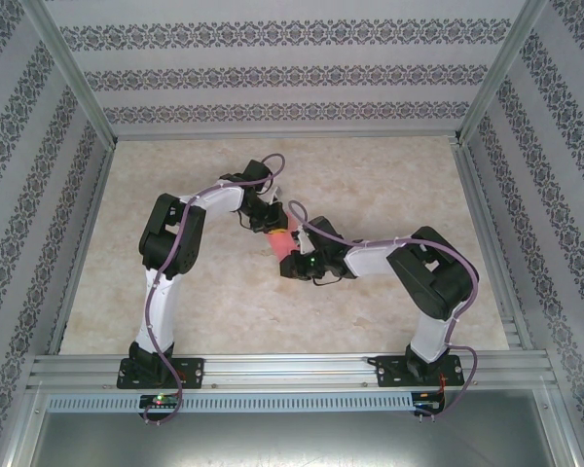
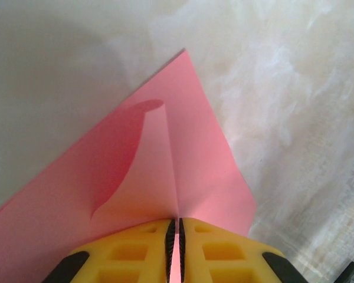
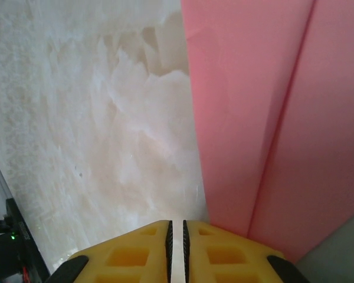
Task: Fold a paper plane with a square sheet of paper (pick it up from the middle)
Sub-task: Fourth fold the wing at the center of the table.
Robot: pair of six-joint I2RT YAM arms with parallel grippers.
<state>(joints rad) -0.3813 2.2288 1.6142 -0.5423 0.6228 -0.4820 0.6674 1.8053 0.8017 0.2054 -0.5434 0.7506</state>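
Though the left gripper [image 2: 174,224] clamps the creased square sheet of paper [image 2: 200,159], the right gripper [image 3: 177,225] nearly closed beside it, most folds seem left

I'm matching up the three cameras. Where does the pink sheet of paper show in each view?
Top external: the pink sheet of paper is mid-table, a small patch between the two arm ends.
Left wrist: it spreads from the lower left to a corner above centre.
Right wrist: it covers the right side, top to bottom.
Shared landmark: the marbled table.
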